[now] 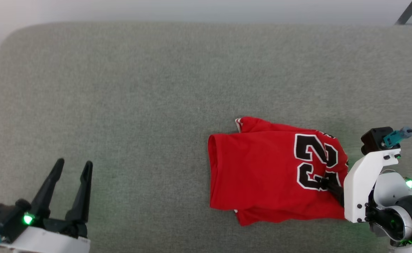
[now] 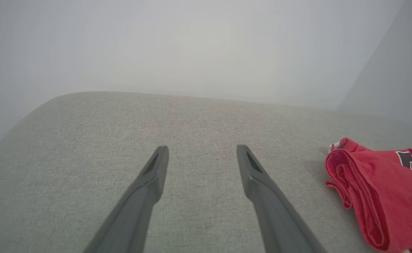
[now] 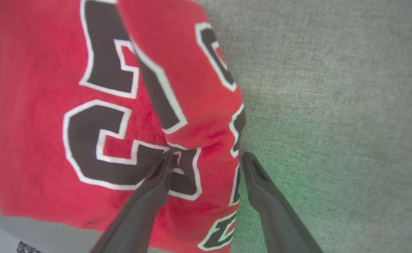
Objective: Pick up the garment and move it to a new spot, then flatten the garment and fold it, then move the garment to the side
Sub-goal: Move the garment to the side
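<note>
Your left gripper (image 1: 75, 161) has its two dark fingers spread wide. It holds nothing and hangs over bare grey surface (image 1: 156, 88), well apart from the garment (image 1: 262, 168). In the left wrist view the tapered fingers (image 2: 149, 186) point across the cloth-covered top toward its rounded far corner.

Your right gripper (image 3: 208, 154) also has its fingers wide apart and is not clamped on anything. In the right wrist view one fingertip (image 3: 165, 165) lies over the printed number, and the other is over the grey surface just beside the folded edge, so that edge stands between the fingers. I cannot tell whether the tips really touch the cloth.

The garment lies folded on the right part of the surface, close to the right arm. It is red, with a black "23" outlined in white on the upper layer. A small piece of white-and-red striped trim (image 1: 239, 123) shows at its far left corner. In the left wrist view its left edge (image 2: 346, 182) shows soft stacked layers, slightly rumpled.

The surface is a woven, slightly rough grey fabric. A green glow falls on it near the right gripper.
</note>
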Motion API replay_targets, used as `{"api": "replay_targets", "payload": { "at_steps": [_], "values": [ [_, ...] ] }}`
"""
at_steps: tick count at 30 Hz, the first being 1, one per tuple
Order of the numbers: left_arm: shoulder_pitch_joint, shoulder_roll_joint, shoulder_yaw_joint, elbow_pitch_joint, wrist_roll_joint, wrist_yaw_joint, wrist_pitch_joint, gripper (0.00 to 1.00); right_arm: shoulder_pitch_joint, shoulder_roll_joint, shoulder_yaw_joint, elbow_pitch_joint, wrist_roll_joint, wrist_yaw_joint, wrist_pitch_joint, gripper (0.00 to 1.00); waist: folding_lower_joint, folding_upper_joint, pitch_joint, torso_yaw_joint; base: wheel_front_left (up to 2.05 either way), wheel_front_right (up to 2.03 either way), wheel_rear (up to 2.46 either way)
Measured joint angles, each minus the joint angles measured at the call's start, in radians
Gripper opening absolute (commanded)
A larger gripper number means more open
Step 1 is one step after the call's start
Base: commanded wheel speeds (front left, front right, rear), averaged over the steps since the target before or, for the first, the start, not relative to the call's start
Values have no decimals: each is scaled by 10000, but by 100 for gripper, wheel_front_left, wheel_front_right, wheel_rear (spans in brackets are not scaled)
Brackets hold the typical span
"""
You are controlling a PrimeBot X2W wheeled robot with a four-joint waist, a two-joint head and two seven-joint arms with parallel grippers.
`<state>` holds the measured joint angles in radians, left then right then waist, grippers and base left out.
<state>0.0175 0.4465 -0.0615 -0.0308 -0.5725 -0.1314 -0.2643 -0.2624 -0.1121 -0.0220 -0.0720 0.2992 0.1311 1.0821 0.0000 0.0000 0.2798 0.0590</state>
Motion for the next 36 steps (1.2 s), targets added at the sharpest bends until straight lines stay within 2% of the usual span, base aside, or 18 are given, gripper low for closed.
{"api": "replay_targets", "payload": {
  "at_steps": [5,6,7,8,14,20,22,25,27,30,36],
  "values": [
    [-493,163,-234,31,-199,0,0,100,-8,268,-52,-439,-646,0,230,100,0,0,589,170,0,0,0],
    [-556,186,-267,63,-255,0,0,100,-8,299,-56,-477,-708,0,173,69,0,0,694,196,0,0,0],
    [-606,224,-295,127,-265,0,0,100,-12,334,-69,-522,-744,0,52,32,0,0,788,216,0,0,0],
    [-640,268,-305,194,-267,0,0,100,-24,370,-104,-546,-800,0,-146,0,0,0,875,227,0,0,0],
    [-898,380,109,-151,54,0,2,100,-115,665,-420,-554,-640,12,-1597,0,0,0,1081,-46,0,0,0],
    [-1006,644,382,-1248,234,-2,2,100,264,621,-1576,-880,-430,6,-2794,0,0,0,1073,-781,0,0,0],
    [-999,997,288,-1411,495,-2,0,100,386,614,-2109,-1106,-313,4,-3129,0,0,0,1081,-1083,0,0,0],
    [-1024,1392,23,-1613,341,0,2,100,532,619,-2907,-1394,-265,4,-3476,0,0,0,1130,-1546,0,0,0],
    [-1300,1850,-180,-2309,196,6,0,100,512,614,-3453,-1546,-232,2,-3730,0,0,0,1200,-1855,0,0,0],
    [-1634,2357,-245,-2656,174,-2,0,100,417,596,-4266,-1549,-31,2,-4136,0,0,0,1369,-2275,0,0,0],
    [-2463,3306,-717,-3335,12,-2,0,100,-330,606,-5216,-1494,-201,2,-5064,0,0,0,1974,-2851,0,0,0]
  ]
}}
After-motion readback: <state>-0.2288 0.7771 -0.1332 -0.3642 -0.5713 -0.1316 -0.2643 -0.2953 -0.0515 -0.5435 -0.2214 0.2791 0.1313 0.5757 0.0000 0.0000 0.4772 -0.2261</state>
